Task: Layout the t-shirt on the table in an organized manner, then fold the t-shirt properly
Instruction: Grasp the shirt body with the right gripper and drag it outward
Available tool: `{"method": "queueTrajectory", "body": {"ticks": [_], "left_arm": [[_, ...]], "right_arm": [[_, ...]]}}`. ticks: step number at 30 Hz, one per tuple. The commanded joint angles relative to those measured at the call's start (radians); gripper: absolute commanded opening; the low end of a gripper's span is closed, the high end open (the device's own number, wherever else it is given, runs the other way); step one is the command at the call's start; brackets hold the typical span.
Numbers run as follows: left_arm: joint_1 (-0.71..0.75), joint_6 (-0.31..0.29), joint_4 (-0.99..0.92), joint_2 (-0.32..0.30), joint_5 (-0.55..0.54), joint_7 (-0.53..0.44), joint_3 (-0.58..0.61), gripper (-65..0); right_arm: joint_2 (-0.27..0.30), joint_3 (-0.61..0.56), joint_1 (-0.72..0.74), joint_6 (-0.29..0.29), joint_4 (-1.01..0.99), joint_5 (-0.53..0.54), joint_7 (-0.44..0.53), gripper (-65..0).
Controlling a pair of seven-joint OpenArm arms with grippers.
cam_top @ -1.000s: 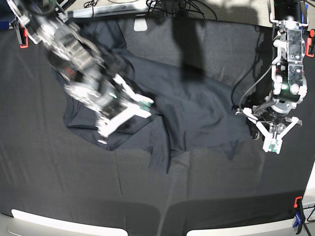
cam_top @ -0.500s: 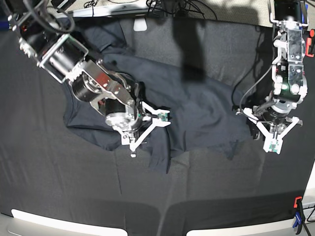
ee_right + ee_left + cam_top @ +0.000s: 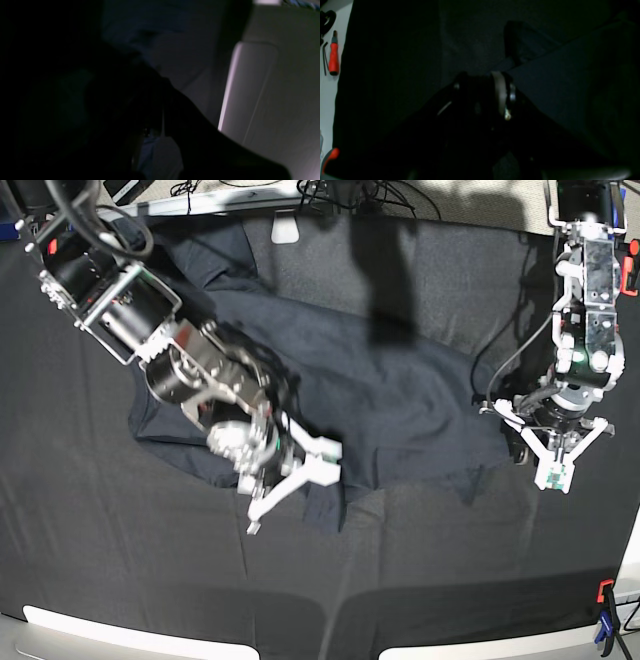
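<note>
Black cloth covers the whole table, with a pale rim along the near edge, and I count one t-shirt on it, spread but rumpled across the middle, from the far left down to a ragged hem near the centre. I see two arms. My right arm comes in from the far left of the base view and its gripper sits low over the near edge of the shirt; in that view the two white fingers look splayed, one of them pointing toward the near left. The right wrist view is too dark to show the tips, so I take them as together, and I cannot tell whether any cloth is caught. My left arm hangs at the right side, its gripper just past the shirt's right edge, jaws apart in a V above bare tablecloth, nothing between them. Three clamps show in the base view: one red at the far right, one red and blue at the near right corner, and one red at the far left, partly hidden by my arm. Beside the table in the left wrist view lies one red-handled tool.
</note>
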Motion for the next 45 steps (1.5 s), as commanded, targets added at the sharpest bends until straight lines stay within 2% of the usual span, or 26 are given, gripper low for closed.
{"method": "queueTrajectory", "body": {"ticks": [1, 5, 10, 19, 20, 23, 25, 31, 35, 42, 43, 45], "left_arm": [[-0.016, 0.008, 0.02, -0.009, 0.003, -0.026, -0.005, -50.8], [-0.016, 0.008, 0.02, -0.008, 0.002, -0.026, -0.005, -50.8], [-0.016, 0.008, 0.02, -0.008, 0.002, -0.024, -0.005, -50.8], [-0.016, 0.008, 0.02, -0.008, 0.002, -0.023, -0.005, -50.8], [-0.016, 0.007, 0.02, -0.009, 0.003, -0.023, -0.005, -50.8], [-0.016, 0.008, 0.02, -0.008, 0.002, -0.015, -0.005, -50.8], [-0.01, 0.008, 0.02, -0.009, 0.003, -0.015, -0.005, -50.8], [0.009, 0.007, 0.02, -0.009, 0.003, -0.015, -0.005, -50.8], [0.014, 0.007, 0.02, -0.009, 0.002, -0.015, -0.005, -50.8], [0.013, 0.007, 0.02, -0.009, -0.008, -0.016, -0.005, -50.8], [0.013, 0.007, 0.02, -0.009, -0.024, -0.018, -0.005, -50.8], [0.013, 0.006, 0.02, -0.008, -0.06, -0.024, -0.005, -50.8]], "right_arm": [[0.006, 0.053, 0.037, -0.024, 0.007, -0.021, 0.005, -65.0], [0.006, 0.255, 0.075, -0.024, -0.074, 0.01, 0.034, -65.0], [0.006, 0.446, 0.193, -0.023, -0.276, 0.111, 0.156, -65.0], [-0.008, 0.47, 0.373, -0.026, -0.625, 0.109, 0.359, -65.0], [-0.012, 0.47, 0.383, -0.04, -0.645, 0.102, 0.361, -65.0], [-0.019, 0.47, 0.416, -0.2, -0.69, 0.075, 0.359, -65.0], [-0.015, 0.47, 0.45, -0.254, -0.718, 0.076, 0.352, -65.0], [-0.002, 0.47, 0.512, -0.273, -0.767, 0.063, 0.282, -65.0], [0.008, 0.47, 0.509, -0.32, -0.767, 0.023, 0.235, -65.0], [0.085, 0.47, 0.503, -0.322, -0.767, 0.032, 0.224, -65.0], [0.097, 0.47, 0.503, -0.322, -0.767, 0.031, 0.219, -64.4], [0.121, 0.47, 0.503, -0.322, -0.767, 0.031, 0.183, -57.2]]}}
